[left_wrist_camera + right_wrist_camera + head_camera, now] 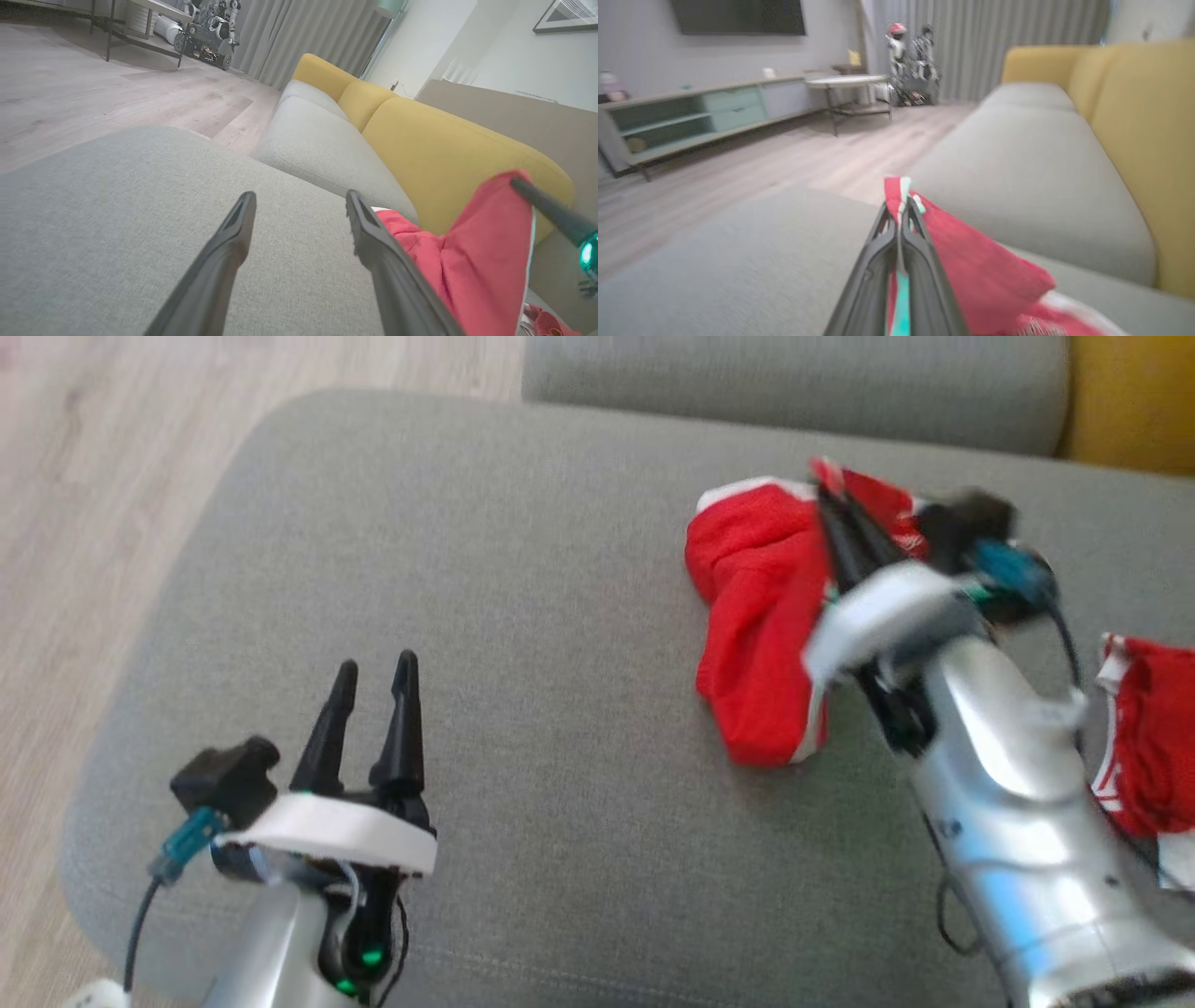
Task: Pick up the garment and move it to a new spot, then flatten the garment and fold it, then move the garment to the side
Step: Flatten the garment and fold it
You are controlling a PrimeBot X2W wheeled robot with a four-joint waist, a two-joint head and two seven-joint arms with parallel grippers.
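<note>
The garment [761,616] is red cloth with white trim, bunched on the grey sofa seat at the right of the head view. My right gripper [831,504] is shut on its upper edge, and the cloth hangs down from the fingertips. In the right wrist view the pinched hem [901,196] sticks up between the closed fingers [878,261], with red cloth [971,275] trailing to the right. My left gripper [373,677] stands open over bare cushion at the lower left, apart from the garment. The left wrist view has the lifted garment [481,261] beside its right finger [387,261].
More red and white cloth [1148,737] lies at the head view's right edge, behind my right forearm. The grey seat cushion [523,616] spreads wide between the grippers. A wooden floor [84,504] drops off to the left. A yellow backrest [444,154] rises behind the sofa.
</note>
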